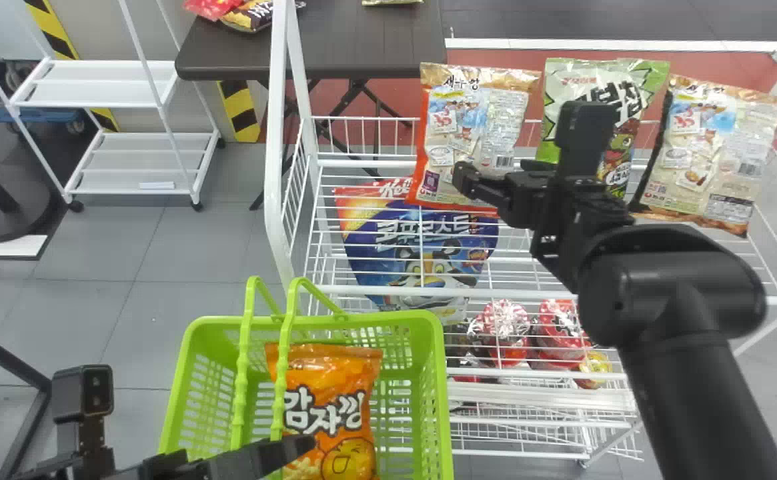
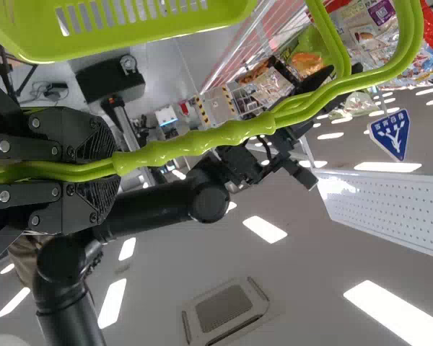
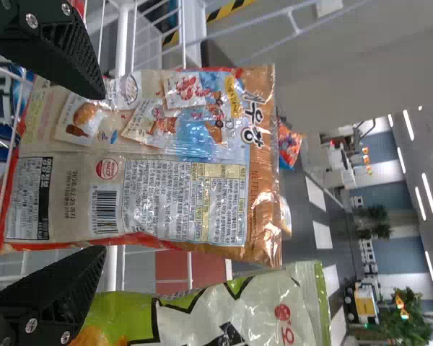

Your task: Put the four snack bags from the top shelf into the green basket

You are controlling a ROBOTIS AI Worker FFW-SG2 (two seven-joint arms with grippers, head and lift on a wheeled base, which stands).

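My right gripper (image 1: 495, 173) is at the top shelf (image 1: 375, 291), in front of the leftmost snack bag (image 1: 471, 127). In the right wrist view, that bag (image 3: 173, 173) stands beyond and between the wide-apart fingers of my right gripper (image 3: 79, 173), seemingly ungripped. To its right are a green snack bag (image 1: 571, 90) and another brown-edged bag (image 1: 715, 153). An orange snack bag (image 1: 328, 407) lies in the green basket (image 1: 435, 373). My left gripper (image 1: 281, 455) is at the basket's handles; in the left wrist view, my left gripper (image 2: 105, 167) is closed on both handles (image 2: 195, 144).
A blue cereal bag (image 1: 421, 247) and red packages (image 1: 498, 333) sit below the wire top shelf. The rack's white post (image 1: 275, 153) rises between the shelf and a white cart (image 1: 121, 160). A dark table (image 1: 361, 47) with packages stands behind.
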